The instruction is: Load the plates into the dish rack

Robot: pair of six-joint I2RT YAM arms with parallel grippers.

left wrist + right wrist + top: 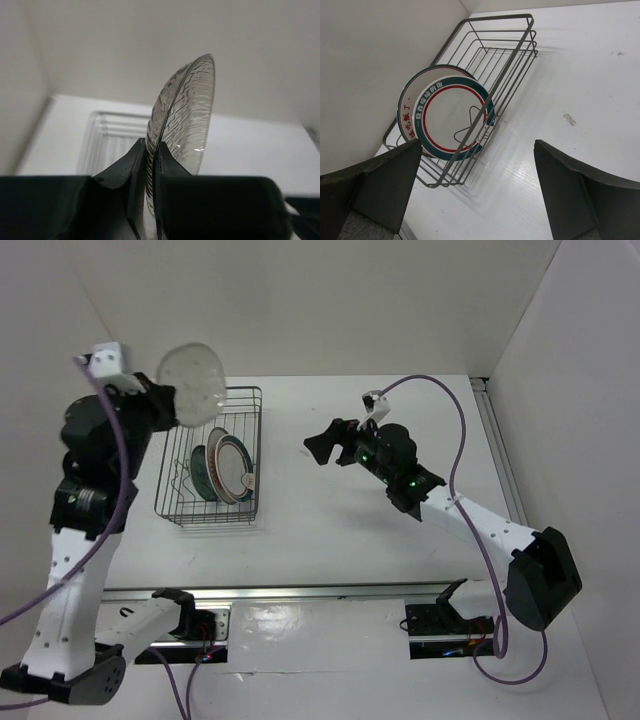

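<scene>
My left gripper (168, 406) is shut on the lower edge of a pale plate (190, 382) with a fine line pattern and holds it upright in the air above the far left corner of the dish rack (258, 445). In the left wrist view the plate (185, 110) stands edge-on between my fingers (135, 160). Three plates stand upright in the rack: a white one with teal-and-red rim rings (236, 468) (447, 117), a dark-rimmed one behind it (203, 472) (409, 102) and a dark teal one at the back. My right gripper (318, 445) (477, 144) is open and empty to the right of the rack (520, 45).
White walls close the table on the left, back and right. A metal rail (330, 592) runs along the near edge. A purple cable (455, 400) loops over the right arm. A small scrap of tape (568, 119) lies on the table.
</scene>
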